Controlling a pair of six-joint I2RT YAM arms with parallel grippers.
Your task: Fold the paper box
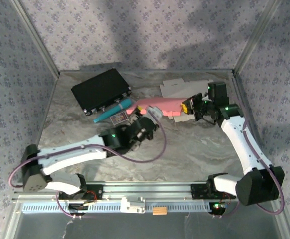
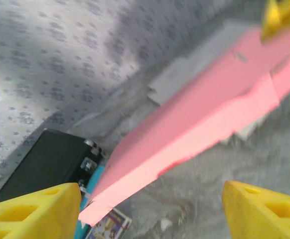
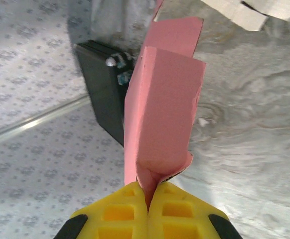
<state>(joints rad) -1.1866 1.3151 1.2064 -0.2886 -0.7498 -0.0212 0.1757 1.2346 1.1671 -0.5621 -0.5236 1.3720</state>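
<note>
Right gripper [image 3: 149,201] is clamping the pink box [image 3: 165,109] by its end, seemingly steadying it, while left gripper [image 2: 150,199] is gaping empty just short of it.

Cameras: one overhead, two wrist-mounted.
Table [image 1: 195,149] is viewed from above and behind; pink box [image 1: 160,105] and black case [image 1: 101,90] are shared, framed close from opposite ends by wrist views.
</note>
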